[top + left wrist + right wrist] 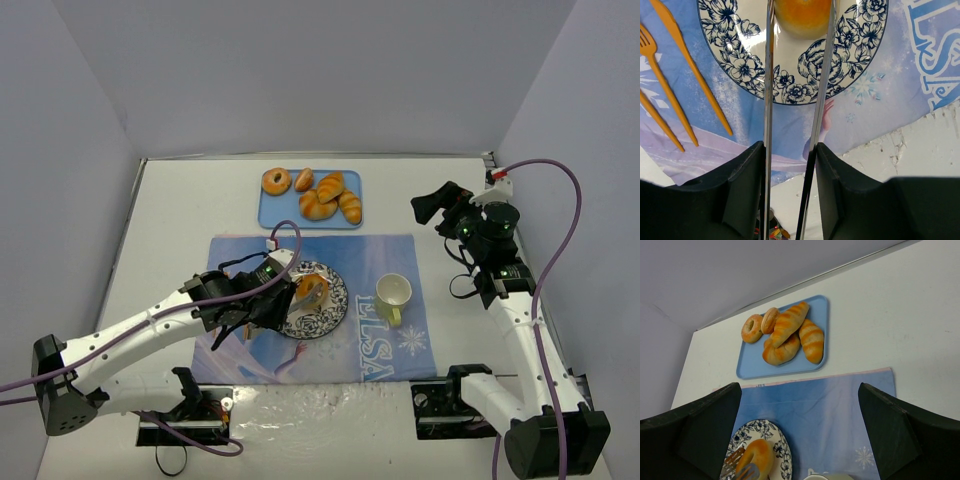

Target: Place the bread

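Right now, a small golden-orange ring of bread (802, 15) sits pinched between the left fingers (769, 100), two long thin metal blades drawn narrow, one against each side. It is over the middle of a blue-flowered plate (740, 70), tilted on edge; whether it touches the plate cannot be told. The plate lies on a blue printed placemat (830, 410), with orange plastic cutlery (690, 75) beside it and a pale yellow mug (393, 297) near its other side.

At the far side of the tabletop (890, 315), a light blue tray (747, 371) holds a second ring donut (751, 328) and several ridged rolls (790, 325). The right fingers (705, 430) hang spread wide, holding nothing, well away from the plate and high above the tabletop.

Judging by looks, the bread is light and soft, with a glossy glaze that could slip against smooth metal. Too tight a squeeze would likely dent it. The outer rim, on opposite sides, seems the best place to hold it, as the blades do here. Being round and on edge, it may tip over or roll when let go, so it would best be released low over the plate.
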